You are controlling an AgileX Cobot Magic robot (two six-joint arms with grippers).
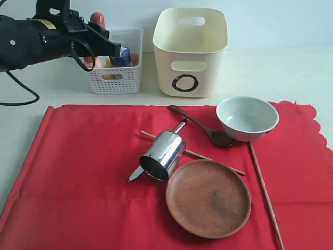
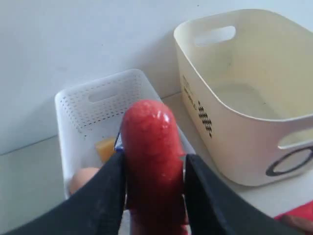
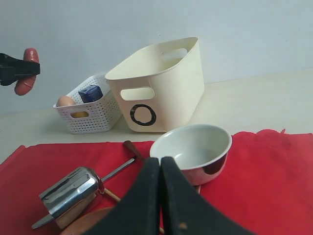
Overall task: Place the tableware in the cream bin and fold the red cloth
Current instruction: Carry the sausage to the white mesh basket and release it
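My left gripper [image 1: 101, 32] is shut on a red sausage [image 2: 149, 132] and hangs above the white perforated basket [image 1: 115, 78]. The cream bin [image 1: 190, 52] stands beside the basket and looks empty inside. On the red cloth [image 1: 78, 156] lie the grey-green bowl [image 1: 247, 118], dark wooden spoon [image 1: 200, 125], steel cup [image 1: 164, 154] on its side, brown plate [image 1: 208, 198], a small knife [image 1: 136, 173] and two chopsticks [image 1: 265, 195]. My right gripper [image 3: 161, 161] is shut and empty, high over the cloth just before the bowl [image 3: 193, 147]; the exterior view does not show it.
Inside the basket [image 2: 98, 103] are an egg [image 2: 80, 178], a yellow cheese piece [image 2: 105, 148] and a blue carton [image 3: 90, 93]. The cloth's scalloped edge [image 1: 307, 112] is at the right. Bare table lies behind the cloth and right of the bin.
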